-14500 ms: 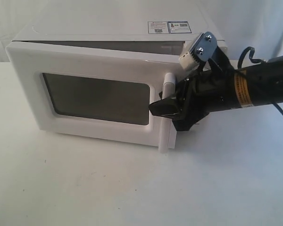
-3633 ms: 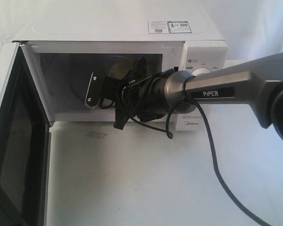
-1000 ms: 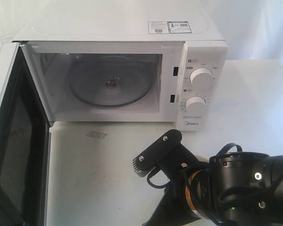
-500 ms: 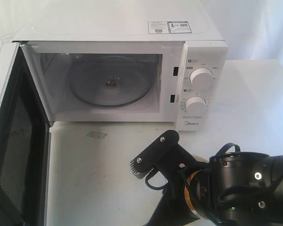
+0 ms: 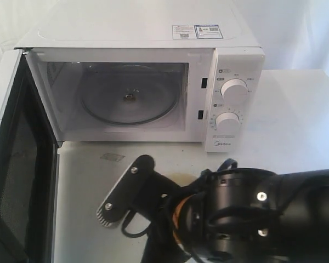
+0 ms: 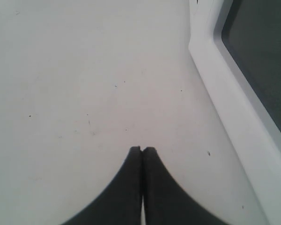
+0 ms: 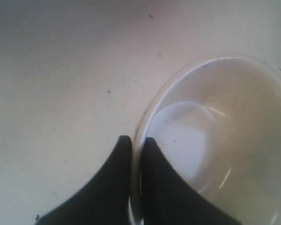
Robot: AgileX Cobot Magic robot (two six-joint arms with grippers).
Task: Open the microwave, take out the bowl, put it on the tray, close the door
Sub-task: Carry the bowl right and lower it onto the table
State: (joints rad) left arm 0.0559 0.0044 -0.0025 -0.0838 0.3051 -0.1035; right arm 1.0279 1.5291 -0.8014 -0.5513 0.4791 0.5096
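Note:
The white microwave (image 5: 153, 38) stands at the back with its door (image 5: 16, 164) swung wide open to the left. Its cavity holds only the glass turntable (image 5: 129, 101). The cream bowl (image 7: 225, 140) shows in the right wrist view, just above the white table. My right gripper (image 7: 135, 140) is shut on the bowl's rim, one finger inside and one outside. The exterior view hides most of the bowl behind my right arm (image 5: 236, 219). My left gripper (image 6: 142, 149) is shut and empty over bare table, beside the door's edge (image 6: 243, 93). No tray is in view.
Two round knobs (image 5: 234, 91) sit on the microwave's right panel. The open door takes up the left side of the exterior view. White table (image 5: 296, 120) extends to the right of the microwave.
My right arm has swung left across the front of the table with the bowl. Microwave and door have not moved.

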